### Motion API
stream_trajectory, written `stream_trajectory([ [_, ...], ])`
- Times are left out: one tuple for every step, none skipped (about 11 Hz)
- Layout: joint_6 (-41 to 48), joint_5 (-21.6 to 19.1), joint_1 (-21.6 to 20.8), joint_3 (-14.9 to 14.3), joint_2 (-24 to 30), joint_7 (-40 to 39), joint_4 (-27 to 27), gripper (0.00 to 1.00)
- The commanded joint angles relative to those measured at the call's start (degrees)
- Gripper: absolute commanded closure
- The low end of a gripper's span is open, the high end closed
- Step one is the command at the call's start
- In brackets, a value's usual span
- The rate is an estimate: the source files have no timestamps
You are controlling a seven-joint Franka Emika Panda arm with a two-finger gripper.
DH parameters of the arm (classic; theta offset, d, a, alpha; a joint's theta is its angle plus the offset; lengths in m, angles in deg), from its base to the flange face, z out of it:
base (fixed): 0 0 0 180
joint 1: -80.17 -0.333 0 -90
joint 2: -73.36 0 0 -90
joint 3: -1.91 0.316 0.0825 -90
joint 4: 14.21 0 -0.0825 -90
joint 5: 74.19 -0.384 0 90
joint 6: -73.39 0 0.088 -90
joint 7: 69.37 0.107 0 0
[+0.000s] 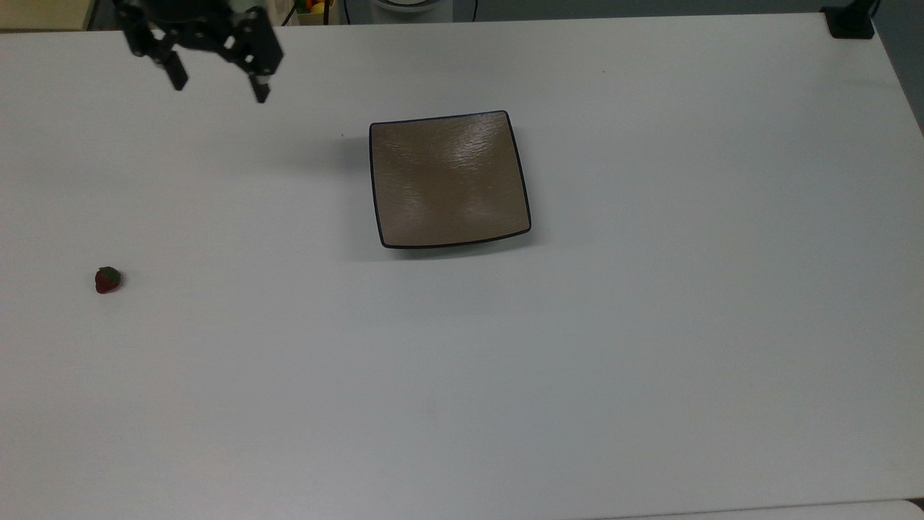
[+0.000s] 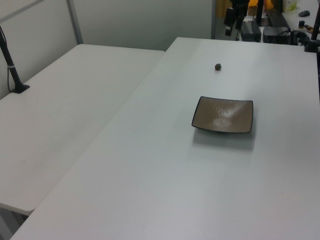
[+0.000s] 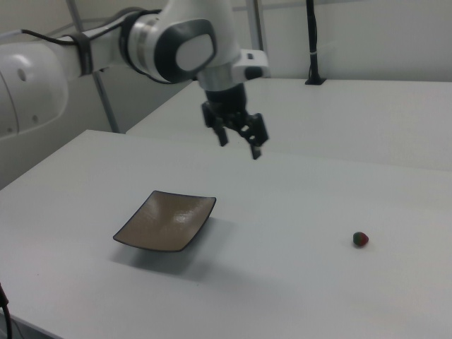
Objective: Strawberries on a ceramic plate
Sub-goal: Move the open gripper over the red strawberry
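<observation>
Near the top view's left edge, the strawberry (image 1: 107,279) lay alone on the white table (image 1: 577,361), well apart from everything else. Its green cap sat toward the top view's upper right and its red body toward the lower left, so its short long axis ran along that diagonal. In the right view it rested (image 3: 361,239) low on the right, well below and to the right of the gripper. Farther back, around the table's middle, the ceramic plate (image 1: 449,179) sat bare. Farthest off, at the top view's upper left, the gripper (image 1: 217,83) hung above the table with its two fingers spread wide, holding nothing.
</observation>
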Motion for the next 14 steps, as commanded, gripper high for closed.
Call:
stream_trajectory([
  [-5.08,0.27,3.76,0.08,-3.27,-0.42,-1.03,0.00],
  [-6.39,0.19,5.07,0.08,-4.50,-0.42,-1.03,0.00],
  [-8.58,0.19,6.39,0.08,-5.99,-0.42,-1.03,0.00],
  [-10.43,0.19,6.75,0.08,-8.09,-0.34,-1.03,0.00],
  [-13.15,0.19,7.10,0.08,-10.20,-0.33,-1.46,0.00],
  [-15.52,-0.07,8.07,0.08,-11.79,-0.16,-1.73,0.00],
  [-16.59,0.01,8.60,0.16,-13.11,-0.42,-1.73,0.00],
  [-18.87,0.18,9.04,0.08,-14.60,-0.42,-1.82,0.00],
  [-22.37,0.10,9.39,0.08,-15.84,-0.42,-1.73,0.00],
  [-25.01,0.10,9.83,0.08,-16.98,-0.42,-1.73,0.00],
  [-26.87,0.27,10.18,0.16,-18.47,-0.42,-1.73,0.00],
  [-29.32,0.27,10.36,0.08,-19.62,-0.42,-1.73,0.00],
  [-32.91,0.27,10.36,0.08,-20.85,-0.42,-1.64,0.00],
  [-36.17,0.19,10.53,0.08,-21.99,-0.42,-1.47,0.00],
])
